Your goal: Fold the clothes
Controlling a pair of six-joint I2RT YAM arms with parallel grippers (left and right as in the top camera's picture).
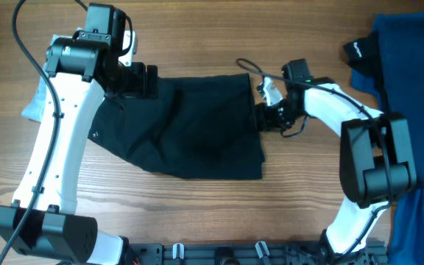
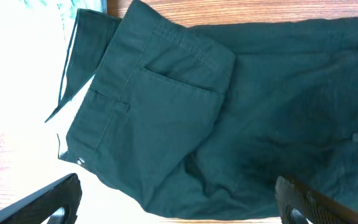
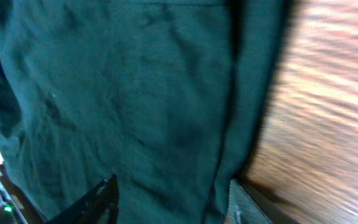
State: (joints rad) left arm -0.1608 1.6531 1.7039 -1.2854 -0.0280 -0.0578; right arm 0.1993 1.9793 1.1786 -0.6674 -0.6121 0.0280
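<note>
A dark, nearly black garment lies flat in the middle of the wooden table, with its waistband and a back pocket showing in the left wrist view. My left gripper is at the garment's upper left edge. Its fingers are wide apart well above the fabric and hold nothing. My right gripper is at the garment's right edge. Its fingers are open, with the fabric's edge lying between them; they are not closed on it.
A pile of blue cloth lies at the far right and runs down to the lower right corner. A black item with white lettering sits on it. A pale crumpled item lies behind the left arm.
</note>
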